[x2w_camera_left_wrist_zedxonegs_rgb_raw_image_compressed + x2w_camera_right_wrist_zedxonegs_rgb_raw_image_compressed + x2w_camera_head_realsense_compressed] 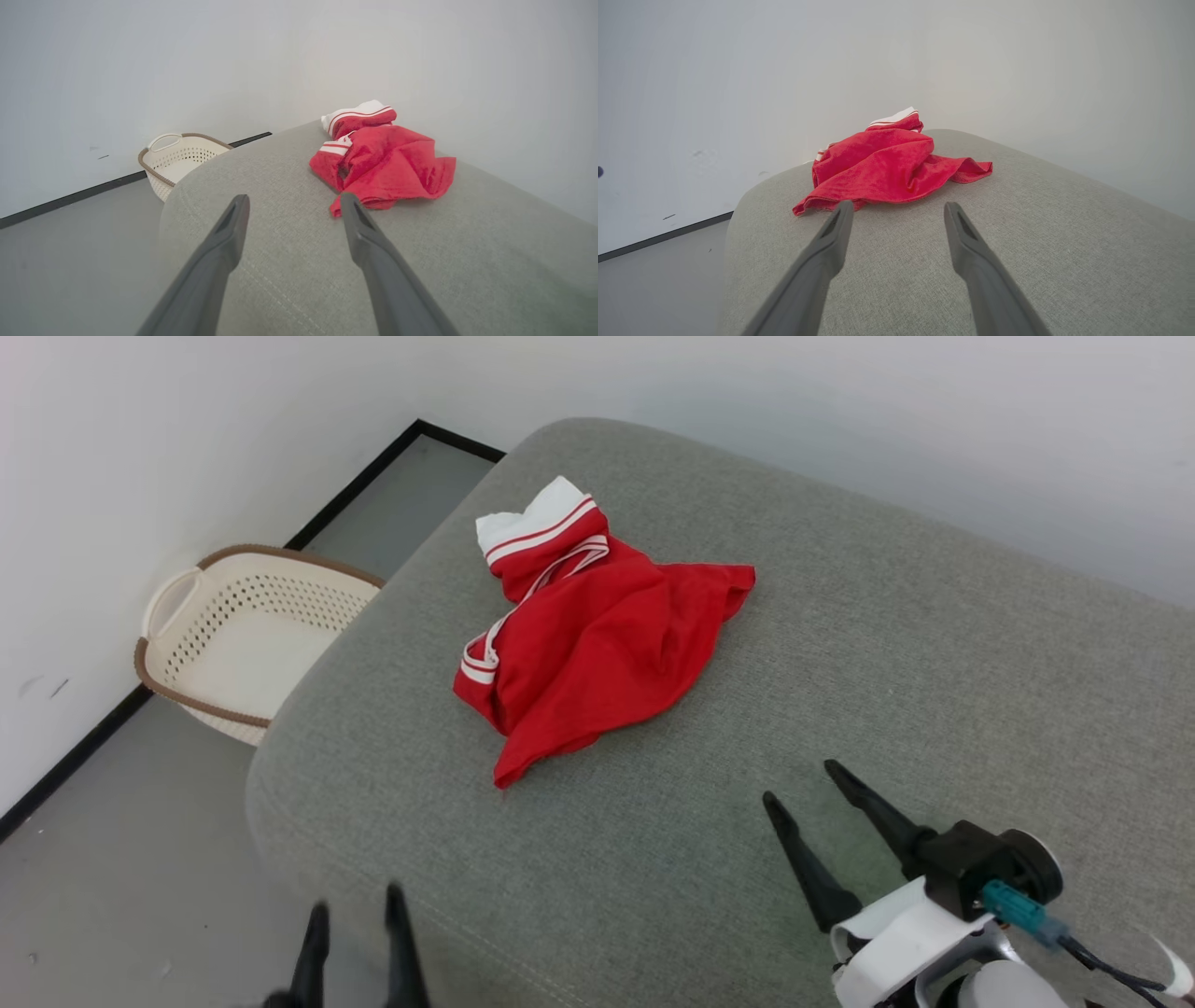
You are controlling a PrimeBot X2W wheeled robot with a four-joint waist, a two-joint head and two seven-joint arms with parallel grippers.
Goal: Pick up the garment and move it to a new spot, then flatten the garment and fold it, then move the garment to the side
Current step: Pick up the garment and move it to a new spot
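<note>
The crumpled garment (597, 635) lies on the sofa (887, 644) ahead, between left gripper (357, 896) and right gripper (798, 779), both with fingers spread wide and empty.

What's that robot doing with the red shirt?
Nothing is being held yet. The red garment lies crumpled on the grey cushion, and a white basket sits on the floor beside the cushion. The robot's left end effector and right end effector are both open and empty. They point toward the garment from the near side without touching it. Picking it up has not started.
</note>
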